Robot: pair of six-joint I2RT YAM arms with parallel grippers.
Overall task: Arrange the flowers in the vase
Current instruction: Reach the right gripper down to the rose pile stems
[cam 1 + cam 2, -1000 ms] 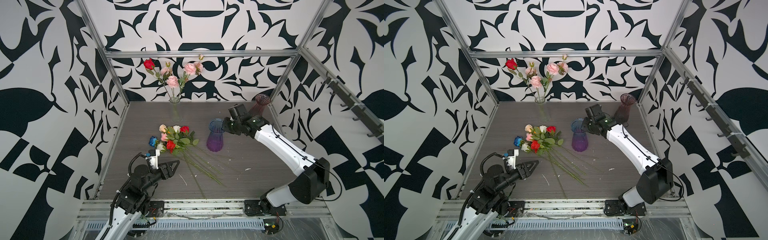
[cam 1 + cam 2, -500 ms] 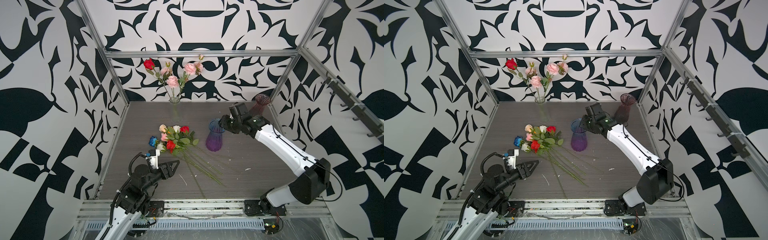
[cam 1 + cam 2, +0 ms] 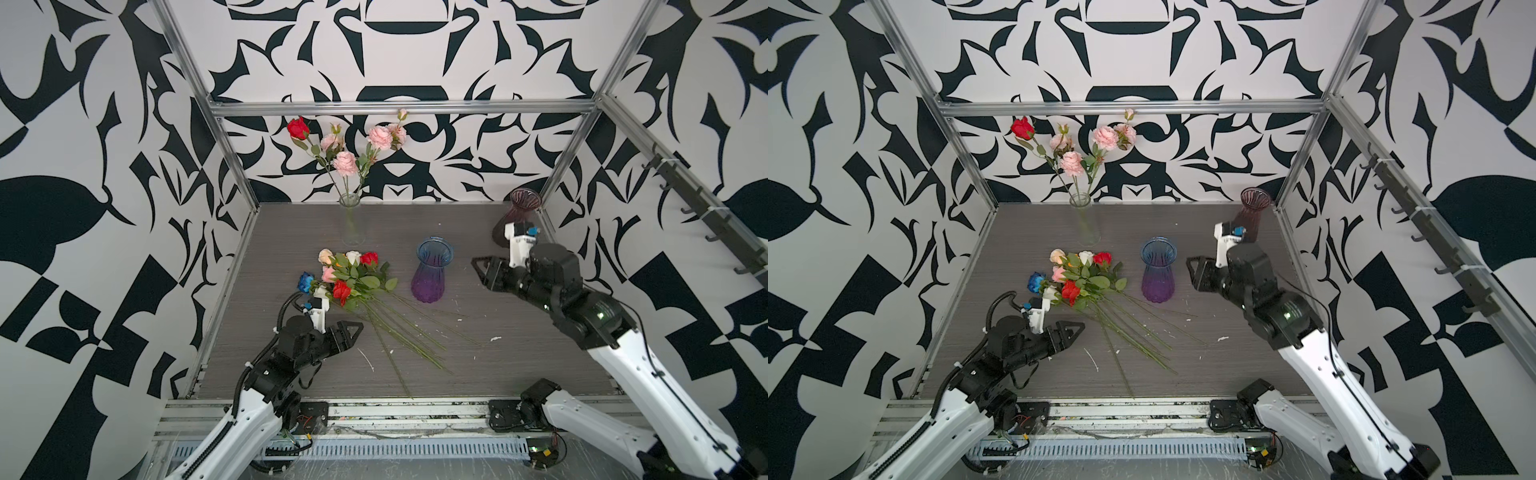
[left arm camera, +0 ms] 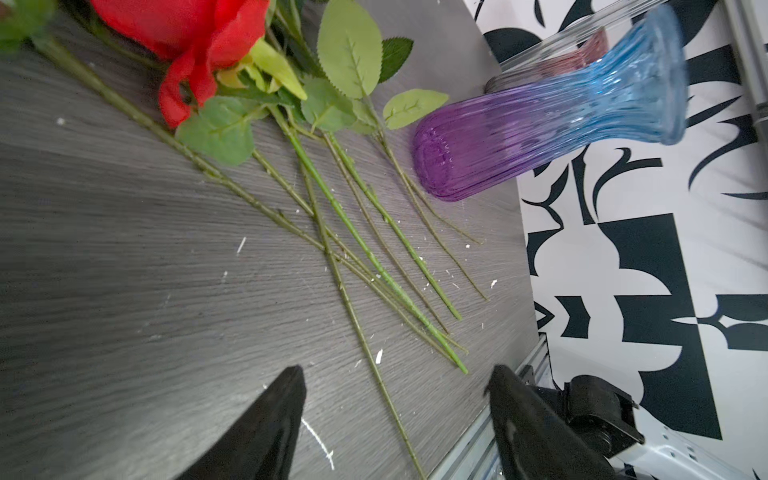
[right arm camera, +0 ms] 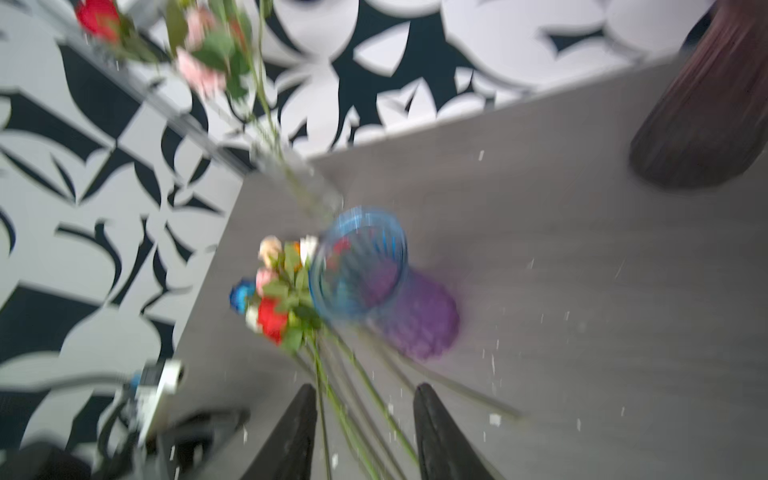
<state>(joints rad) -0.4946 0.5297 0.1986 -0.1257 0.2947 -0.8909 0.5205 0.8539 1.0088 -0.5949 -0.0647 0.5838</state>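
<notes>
A bunch of flowers [image 3: 349,274] [image 3: 1079,274] lies on the table with its green stems [image 4: 357,232] fanned toward the front. Several pink flowers and a red rose stand in a clear glass vase [image 3: 351,224] [image 3: 1086,226] at the back. A blue-and-purple vase [image 3: 432,270] [image 3: 1158,270] [image 4: 540,120] [image 5: 361,266] stands upright right of the bunch. My left gripper [image 3: 353,330] [image 3: 1077,328] [image 4: 395,374] is open and empty, low over the table, left of the stems. My right gripper [image 3: 482,272] [image 3: 1196,272] [image 5: 365,388] hangs open and empty, right of that vase.
A dark maroon vase [image 3: 521,208] [image 3: 1252,208] [image 5: 706,124] stands in the back right corner behind my right wrist. White crumbs dot the grey table [image 3: 498,365]. Patterned walls and metal frame posts close in three sides.
My right gripper has opened, let go of the blue-and-purple vase's rim and drawn back to the right. The vase stays upright. The left gripper has come down a little.
</notes>
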